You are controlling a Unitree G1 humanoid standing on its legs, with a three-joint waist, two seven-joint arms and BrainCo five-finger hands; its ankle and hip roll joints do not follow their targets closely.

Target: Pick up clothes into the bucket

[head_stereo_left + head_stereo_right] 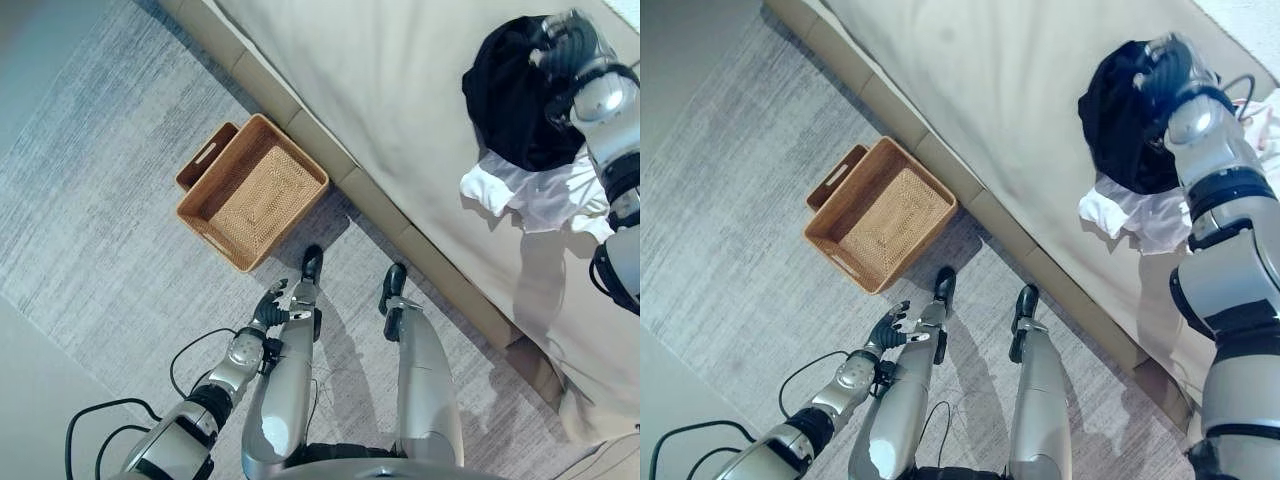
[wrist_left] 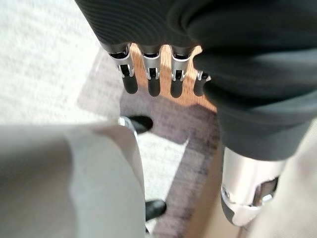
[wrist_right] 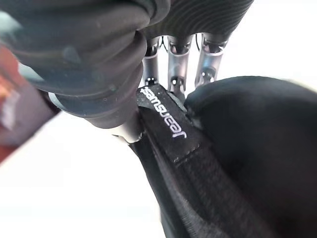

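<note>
My right hand [image 1: 1175, 70] is up on the bed [image 1: 400, 90], fingers curled into one garment [image 1: 515, 95] that lies partly over another [image 1: 530, 190]. The basket [image 1: 252, 190] sits on the rug [image 1: 90, 210] to my left (just beside the bed's edge), my left hand [image 1: 272, 308] hanging nearer me.

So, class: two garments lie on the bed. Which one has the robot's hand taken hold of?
The black garment: the right hand grips its top edge. The white garment lies beneath it, untouched.
</note>
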